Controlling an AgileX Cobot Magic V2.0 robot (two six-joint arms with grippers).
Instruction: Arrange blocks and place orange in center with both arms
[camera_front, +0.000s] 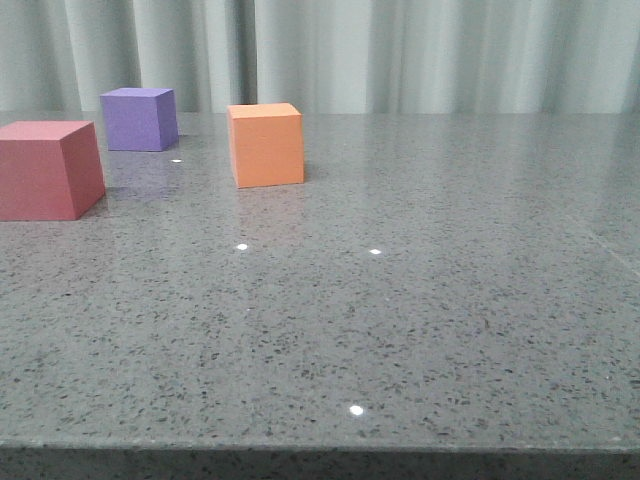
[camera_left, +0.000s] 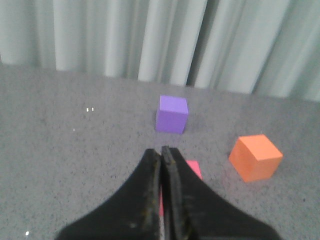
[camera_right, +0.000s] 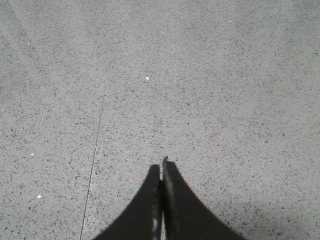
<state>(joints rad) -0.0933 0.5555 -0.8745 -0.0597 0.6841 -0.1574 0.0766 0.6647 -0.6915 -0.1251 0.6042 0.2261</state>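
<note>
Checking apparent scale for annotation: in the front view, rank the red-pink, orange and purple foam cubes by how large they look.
1. Red-pink foam cube, nearest the camera.
2. Orange foam cube.
3. Purple foam cube, farthest back.
Nearness may explain the differences; true sizes may match.

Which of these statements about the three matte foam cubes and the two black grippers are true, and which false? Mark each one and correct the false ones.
1. The left gripper is shut and holds nothing. True.
2. The matte orange cube rests on top of the purple cube. False: both stand apart on the speckled grey table.
3. The red-pink cube is the leftmost in the front view. True.
4. The right gripper grips the orange cube. False: it is shut above bare table.
</note>
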